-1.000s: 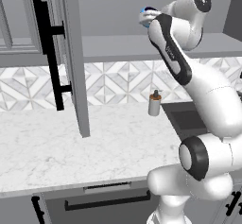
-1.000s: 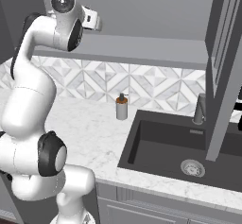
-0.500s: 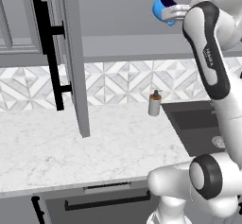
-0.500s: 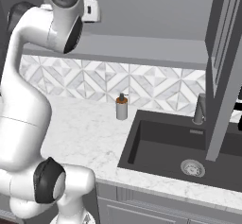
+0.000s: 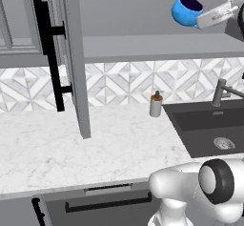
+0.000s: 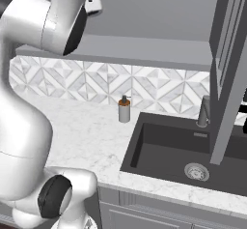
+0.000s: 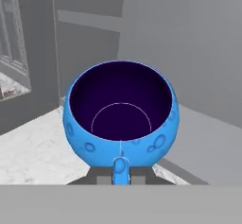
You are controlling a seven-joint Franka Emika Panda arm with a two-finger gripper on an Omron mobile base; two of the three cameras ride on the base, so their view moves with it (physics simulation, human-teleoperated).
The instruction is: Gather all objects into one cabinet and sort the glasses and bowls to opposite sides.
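A small bright blue mug (image 5: 186,10) with a dark inside hangs high in the air, tilted, in front of the grey wall cabinet and above its flat shelf (image 5: 143,47). My gripper (image 5: 199,19) is shut on the mug's handle from the right. In the hand view the blue mug (image 7: 120,116) sits just beyond my gripper (image 7: 120,173), whose tips pinch its handle. The cabinet's tall grey door (image 5: 71,58) stands open at the left, its long black bar handle (image 5: 47,48) facing me. The glasses are out of view.
A soap dispenser bottle (image 5: 155,105) (image 6: 124,111) stands on the marble counter (image 5: 86,148) by the backsplash. A dark sink (image 6: 193,150) with a faucet (image 6: 204,111) lies to the right. Another open grey door (image 6: 230,68) hangs over the sink.
The arm has swung to the right and drawn back, carrying the blue mug rightward in front of the cabinet. The grip stays shut. The base has not moved.
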